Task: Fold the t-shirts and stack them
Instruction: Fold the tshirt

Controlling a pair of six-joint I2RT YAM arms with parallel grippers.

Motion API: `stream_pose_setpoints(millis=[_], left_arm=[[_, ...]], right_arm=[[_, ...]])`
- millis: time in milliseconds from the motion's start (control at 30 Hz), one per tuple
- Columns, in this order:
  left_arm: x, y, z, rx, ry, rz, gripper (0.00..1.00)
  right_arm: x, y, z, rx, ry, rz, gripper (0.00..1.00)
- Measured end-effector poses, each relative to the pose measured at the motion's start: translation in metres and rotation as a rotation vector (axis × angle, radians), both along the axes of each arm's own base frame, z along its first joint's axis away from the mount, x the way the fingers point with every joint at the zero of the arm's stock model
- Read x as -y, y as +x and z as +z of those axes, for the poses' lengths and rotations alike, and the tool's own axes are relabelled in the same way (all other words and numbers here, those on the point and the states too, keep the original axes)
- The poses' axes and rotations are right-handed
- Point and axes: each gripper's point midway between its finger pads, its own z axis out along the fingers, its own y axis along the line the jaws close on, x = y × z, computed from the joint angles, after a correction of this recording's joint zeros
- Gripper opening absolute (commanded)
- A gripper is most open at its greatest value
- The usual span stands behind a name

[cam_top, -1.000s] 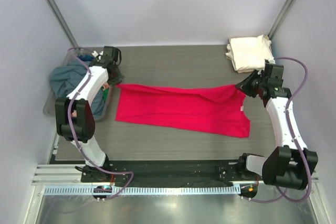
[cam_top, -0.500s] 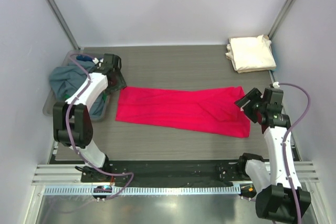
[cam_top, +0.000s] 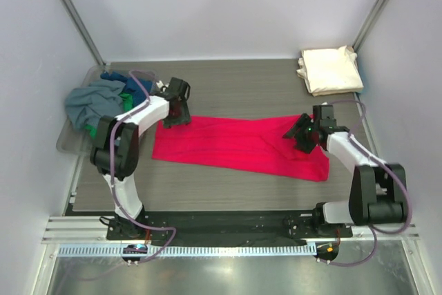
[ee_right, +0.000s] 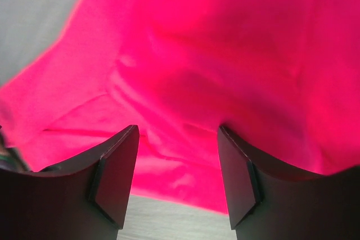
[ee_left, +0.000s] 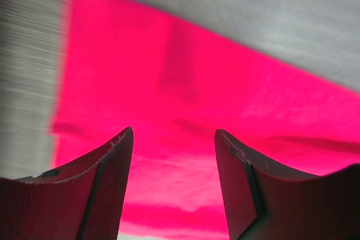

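A bright red t-shirt (cam_top: 238, 145) lies flat across the middle of the table, folded into a long band. My left gripper (cam_top: 177, 114) hovers over its far left corner, jaws open with only red cloth (ee_left: 185, 111) showing between them. My right gripper (cam_top: 301, 134) is above the shirt's right end, also open over red cloth (ee_right: 214, 71), holding nothing. A cream-white folded t-shirt (cam_top: 330, 69) rests at the far right corner. Grey, blue and green shirts (cam_top: 93, 101) are heaped at the left.
The heap of shirts sits in a clear plastic bin (cam_top: 65, 144) at the table's left edge. Grey walls and slanted metal posts (cam_top: 72, 12) close in the back and sides. Both arm bases stand on the rail (cam_top: 207, 229) at the near edge.
Both grippers let go of the red shirt's far corners and opened. The shirt dropped flat. The left gripper moved right over the shirt's left corner; the right swung down and inward over its right end.
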Motion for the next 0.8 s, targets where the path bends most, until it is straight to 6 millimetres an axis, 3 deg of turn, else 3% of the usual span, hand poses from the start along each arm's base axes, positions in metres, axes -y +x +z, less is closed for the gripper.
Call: stream_pose_setpoints(millis=[133, 300, 367, 600, 700, 800], left_arm=[[0.012, -0.012, -0.038, -0.096, 0.018, -0.016, 0.6], [0.01, -0.012, -0.04, -0.088, 0.004, 0.02, 0.59], [0.009, -0.014, -0.04, -0.075, -0.002, 0.028, 0.59], [0.01, -0.046, -0.039, -0.033, -0.082, 0.057, 0.59], [0.023, -0.066, -0.04, -0.025, -0.116, 0.036, 0.59], [0.051, -0.088, -0.039, -0.013, -0.157, -0.017, 0.58]], right_arm=[[-0.013, 0.0, -0.036, -0.092, -0.017, 0.019, 0.62], [-0.026, 0.021, -0.038, -0.069, -0.019, 0.027, 0.62], [-0.033, 0.039, -0.038, -0.065, -0.015, 0.038, 0.62], [-0.067, 0.134, -0.034, -0.009, 0.007, 0.099, 0.61], [-0.087, 0.182, -0.032, 0.02, 0.003, 0.144, 0.61], [-0.109, 0.231, -0.03, 0.07, 0.004, 0.196, 0.61]])
